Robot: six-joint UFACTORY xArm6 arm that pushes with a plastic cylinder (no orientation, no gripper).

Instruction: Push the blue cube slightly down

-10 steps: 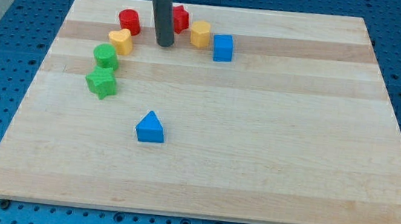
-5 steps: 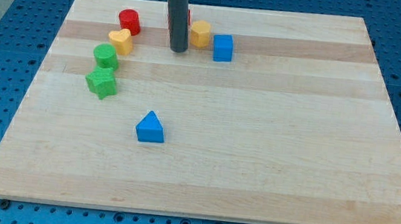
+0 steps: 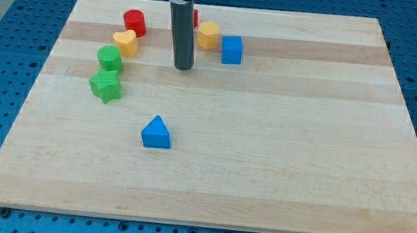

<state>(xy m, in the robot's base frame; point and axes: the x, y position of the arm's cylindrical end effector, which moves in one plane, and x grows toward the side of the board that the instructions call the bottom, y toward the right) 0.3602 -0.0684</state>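
Near the table's top edge, left of centre, my tip [image 3: 182, 67] rests on the wooden table [image 3: 281, 163], bare and touching no block. The blue cube [image 3: 232, 49] sits to the tip's right and slightly nearer the top edge, apart from it. A yellow hexagonal block [image 3: 208, 34] stands just beside the cube's upper left. A red block [image 3: 195, 16] is mostly hidden behind the rod; its shape cannot be told. Toward the top-left corner are a red cylinder [image 3: 134, 22], a yellow heart-shaped block [image 3: 125, 43], a green cylinder [image 3: 110, 58] and a green star block [image 3: 105, 85]. A blue triangular block [image 3: 156, 133] lies near the table's centre.
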